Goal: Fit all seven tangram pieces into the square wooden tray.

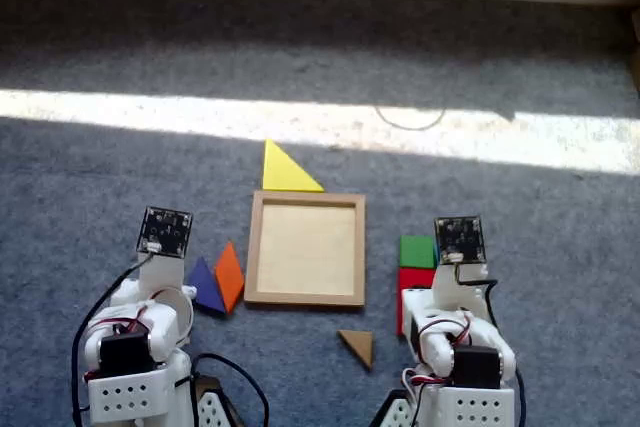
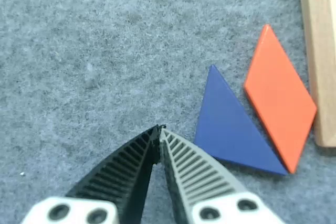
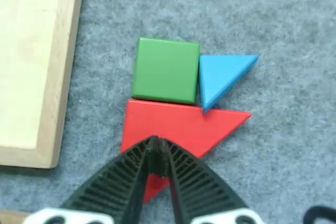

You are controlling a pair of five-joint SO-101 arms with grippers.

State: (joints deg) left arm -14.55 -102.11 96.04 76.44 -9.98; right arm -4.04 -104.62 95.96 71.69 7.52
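Both pairs of jaws are pressed together, so neither can take a piece before opening. The right gripper hangs over the red triangle, perhaps touching it. That piece abuts the green square and light blue triangle just beyond the tips, so a careless grab could drag them. The dark blue triangle lies just beside the left gripper. The tray is pale wood with a raised rim and sits empty, off to the side of the right jaws.

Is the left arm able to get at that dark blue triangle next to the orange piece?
Probably yes: the dark blue triangle lies just ahead of the left pincer with only bare carpet between, though the pincer is shut.
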